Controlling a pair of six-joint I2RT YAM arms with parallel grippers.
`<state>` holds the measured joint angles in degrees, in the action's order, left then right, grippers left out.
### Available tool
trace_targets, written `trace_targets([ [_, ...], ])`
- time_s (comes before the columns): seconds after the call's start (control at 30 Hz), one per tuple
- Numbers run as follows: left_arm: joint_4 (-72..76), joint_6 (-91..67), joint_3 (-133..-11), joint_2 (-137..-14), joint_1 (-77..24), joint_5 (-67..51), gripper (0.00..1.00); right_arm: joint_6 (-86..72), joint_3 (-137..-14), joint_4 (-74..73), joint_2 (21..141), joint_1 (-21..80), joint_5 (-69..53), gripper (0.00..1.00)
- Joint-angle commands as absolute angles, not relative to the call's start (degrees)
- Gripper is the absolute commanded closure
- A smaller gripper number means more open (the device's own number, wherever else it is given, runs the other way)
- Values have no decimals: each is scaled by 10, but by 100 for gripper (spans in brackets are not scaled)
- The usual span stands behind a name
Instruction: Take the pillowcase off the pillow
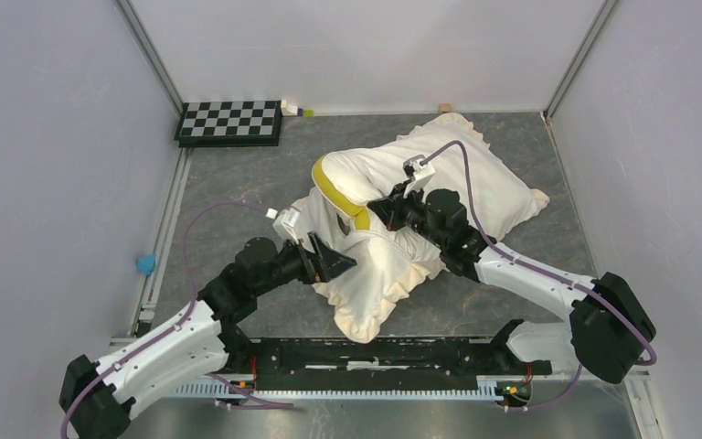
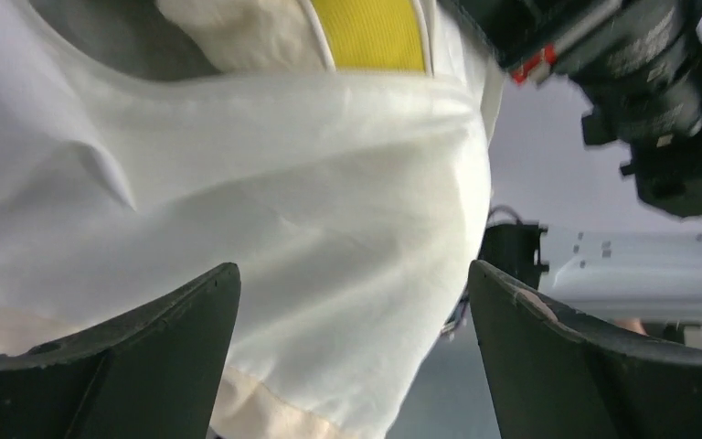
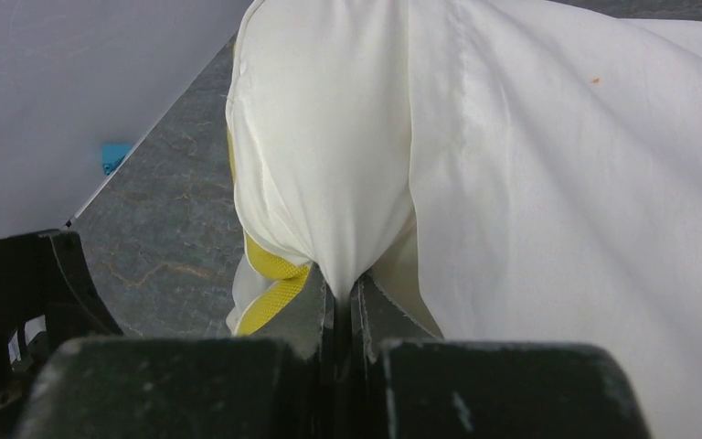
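Limp cream cloth pillowcase [image 1: 393, 274] w/ ruffled frill lies crumpled on mottled grey desk [image 1: 247, 174], approx. centre. Plump cream-white pillow [image 1: 366, 174] w/ yellow mesh edge band sticks partly out of it. R tool [image 3: 343, 293] pinched tight on pillow's smooth cloth beside the band. L tool [image 2: 352, 270] spread wide, gripping nothing, white cloth just ahead.

Cream frilled pillowcase [image 1: 503, 187] partly off yellow-edged pillow [image 1: 358, 170].

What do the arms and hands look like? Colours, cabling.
Left arm and right arm: white shells, bulky black joints, a lilac cable looped along each. Left hand and right hand: black, two wedge-shaped fingers, small white block on the wrist.
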<state>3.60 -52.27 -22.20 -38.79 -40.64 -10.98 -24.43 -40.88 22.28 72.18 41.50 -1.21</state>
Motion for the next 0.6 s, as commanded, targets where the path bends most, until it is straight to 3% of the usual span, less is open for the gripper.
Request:
trace_targets([
  [0.0, -61, -442, -294, -418, -482, -71, 0, -257, -439, 312, 726, 413, -15, 100],
  [0.2, -106, -382, -330, -459, -592, 24, 3, -258, -474, 280, 751, 413, -29, 100],
  [0.4, -34, -379, -305, -539, -620, -35, 7, -262, -479, 282, 754, 413, -21, 100],
  [0.47, -7, -387, -284, -556, -620, -43, 19, -260, -487, 277, 756, 413, -21, 100],
  [0.5, -2, -387, -275, -562, -620, -43, 32, -259, -489, 275, 756, 413, -21, 100],
  [0.57, 24, -386, -259, -571, -620, -40, 80, -259, -492, 276, 755, 413, -19, 100],
])
